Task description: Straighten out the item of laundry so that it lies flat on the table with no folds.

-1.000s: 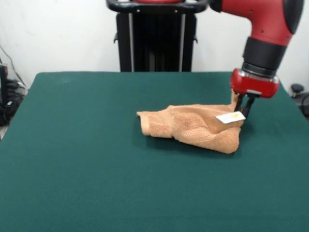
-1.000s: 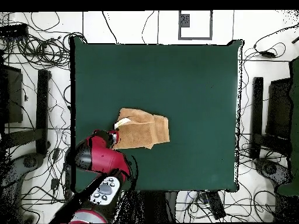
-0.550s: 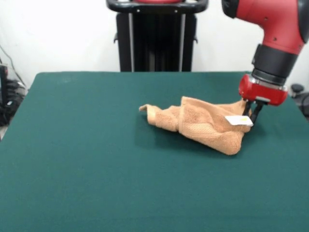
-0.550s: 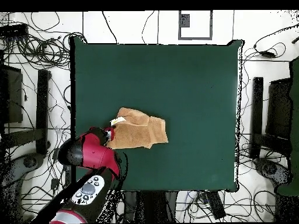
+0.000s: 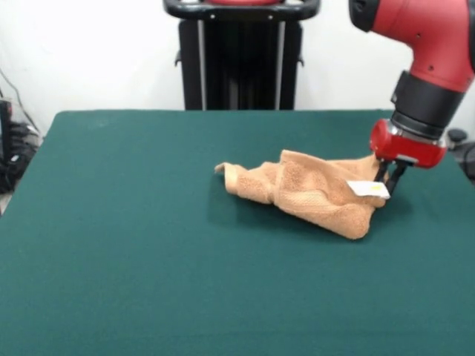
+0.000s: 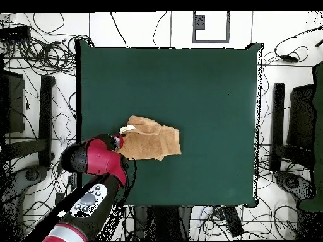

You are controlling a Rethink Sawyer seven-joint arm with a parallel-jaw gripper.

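The item of laundry [image 5: 312, 191] is a tan terry towel, bunched and folded, lying right of the centre of the green table [image 5: 133, 245]. A white care tag [image 5: 368, 189] shows at its right end. My gripper [image 5: 389, 176] hangs from the red arm at that right corner, shut on the towel's edge and holding it slightly raised. Seen from overhead, the towel [image 6: 150, 138] sits left of the table's middle, with the gripper [image 6: 118, 140] at its left edge under the red wrist.
The black pedestal [image 5: 239, 55] stands beyond the table's far edge. Cables and stands [image 6: 38, 126] crowd the floor around the table [image 6: 208, 94]. The towel's left end curls up into a small peak [image 5: 226, 169].
The gripper pulled the towel's corner to the right in the front view, stretching the bundle out; its left end lifted and curled up. Motion slowed in the last half second.
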